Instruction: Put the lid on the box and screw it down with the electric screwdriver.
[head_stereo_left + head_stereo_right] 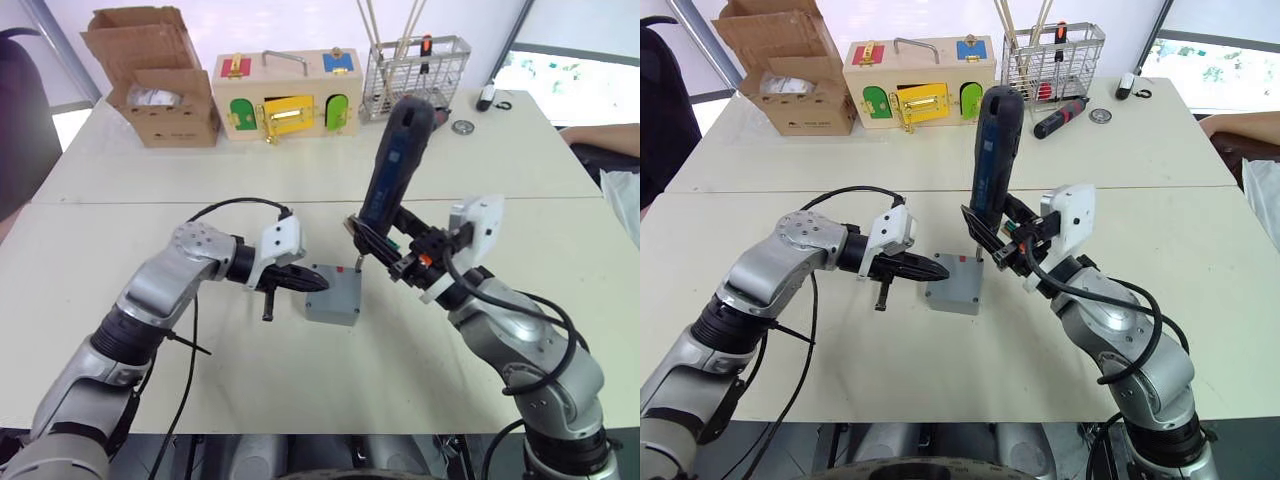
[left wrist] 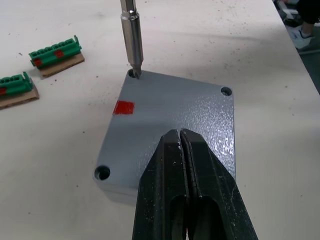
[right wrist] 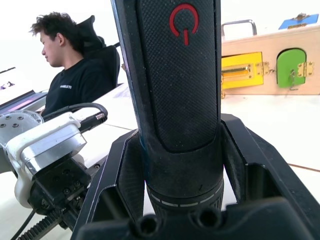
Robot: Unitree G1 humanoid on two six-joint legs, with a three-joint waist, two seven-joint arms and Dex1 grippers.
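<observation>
Driving corner screw: right gripper (image 1: 990, 240) is clamping electric screwdriver (image 1: 992, 150) near-upright, bit dropping into lid (image 2: 175, 107) corner hole. Left gripper (image 2: 181, 137), fingers pressed together, empty, is pinning lid on box (image 1: 953, 284) mid-counter (image 1: 1200, 250).
</observation>
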